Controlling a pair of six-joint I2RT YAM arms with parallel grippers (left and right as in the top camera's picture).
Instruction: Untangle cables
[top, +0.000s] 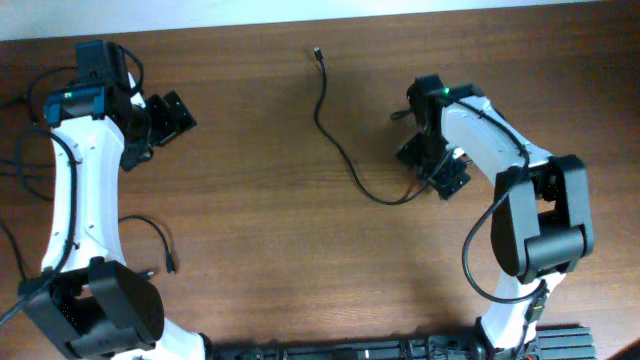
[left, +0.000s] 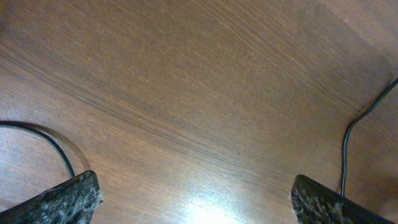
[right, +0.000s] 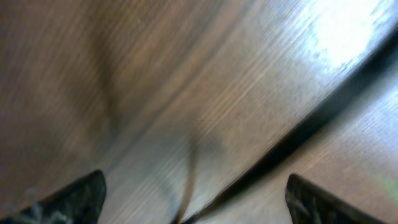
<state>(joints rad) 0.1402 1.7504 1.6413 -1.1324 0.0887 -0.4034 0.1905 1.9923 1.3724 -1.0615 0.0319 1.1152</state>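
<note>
Mid-table, the cable (top: 340, 153) runs far-to-near toward the spread right claw (top: 448, 180); left claw (top: 170, 115) spread.

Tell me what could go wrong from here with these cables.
1. The right pincer stands open over the end of the long cable; moving off, a finger may snag it and drag it into a loop.
2. The short cable lies close beside the left arm; a sweep of that arm could catch it.

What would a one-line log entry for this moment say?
left pincer: open, empty | right pincer: open over long cable end | short cable: lying apart, near left arm
</note>
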